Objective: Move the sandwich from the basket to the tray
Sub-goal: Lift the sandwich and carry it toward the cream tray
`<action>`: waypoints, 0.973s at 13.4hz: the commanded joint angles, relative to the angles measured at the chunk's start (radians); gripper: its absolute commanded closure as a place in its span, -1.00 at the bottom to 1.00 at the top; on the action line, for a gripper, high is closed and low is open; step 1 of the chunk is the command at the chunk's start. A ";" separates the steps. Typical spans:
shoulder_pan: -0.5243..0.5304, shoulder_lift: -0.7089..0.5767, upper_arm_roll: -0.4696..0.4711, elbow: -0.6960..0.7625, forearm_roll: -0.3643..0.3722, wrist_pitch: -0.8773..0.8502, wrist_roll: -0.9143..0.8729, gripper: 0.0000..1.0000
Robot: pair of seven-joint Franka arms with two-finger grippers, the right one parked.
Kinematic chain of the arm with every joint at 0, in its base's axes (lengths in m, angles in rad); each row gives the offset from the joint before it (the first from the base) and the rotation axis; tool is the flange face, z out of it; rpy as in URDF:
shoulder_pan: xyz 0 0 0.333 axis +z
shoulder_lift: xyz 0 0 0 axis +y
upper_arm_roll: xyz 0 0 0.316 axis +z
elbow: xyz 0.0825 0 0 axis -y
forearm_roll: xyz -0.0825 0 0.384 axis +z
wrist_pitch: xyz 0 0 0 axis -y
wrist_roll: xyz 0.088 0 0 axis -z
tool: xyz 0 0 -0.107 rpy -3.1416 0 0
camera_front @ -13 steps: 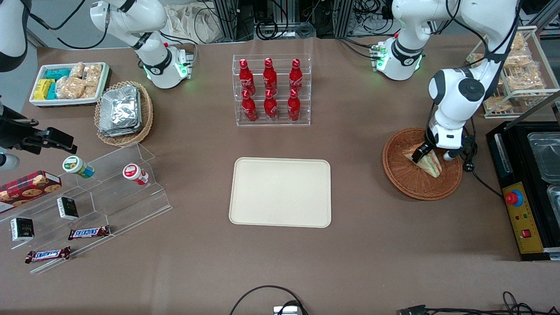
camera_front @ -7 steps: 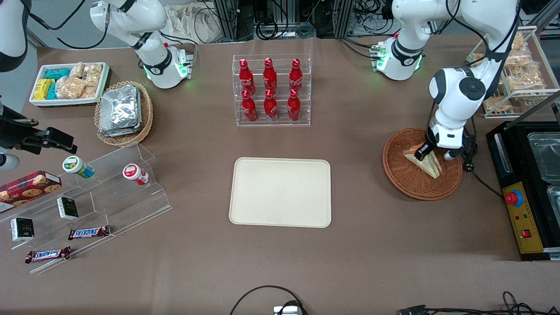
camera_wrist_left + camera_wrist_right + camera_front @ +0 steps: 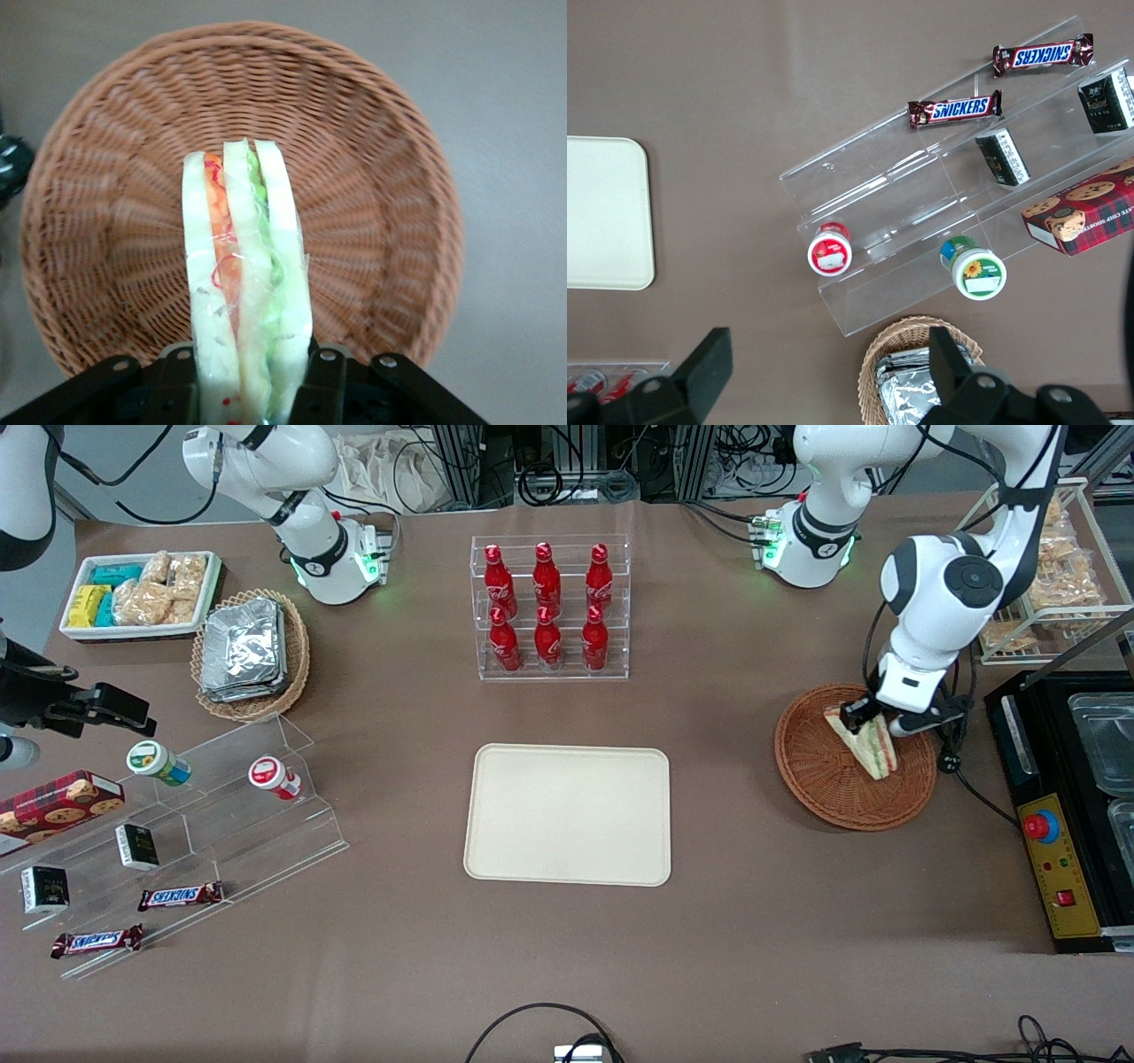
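pincer (image 3: 861, 713) clamping sandwich (image 3: 864, 741), above basket (image 3: 819, 779)

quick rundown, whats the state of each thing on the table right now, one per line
Triangular sandwich wedge of pale bread with green and orange filling: gripped, lifted above the basket.
Left arm's gripper: shut on the sandwich, over the basket.
Round reddish-brown woven wicker basket: nothing else inside.
Flat cream-beige rectangular tray: bare, sandwich not yet placed.
Red bottles: upright in the clear rack.
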State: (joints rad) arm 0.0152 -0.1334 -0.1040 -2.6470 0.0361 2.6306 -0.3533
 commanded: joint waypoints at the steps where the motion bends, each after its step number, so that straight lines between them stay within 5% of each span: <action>1: 0.000 -0.035 -0.077 0.036 0.011 -0.066 0.088 0.31; 13: -0.063 0.075 -0.243 0.235 0.005 -0.100 0.152 0.37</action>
State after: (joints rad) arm -0.0439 -0.1154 -0.3206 -2.4799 0.0362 2.5569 -0.1984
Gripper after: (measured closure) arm 0.683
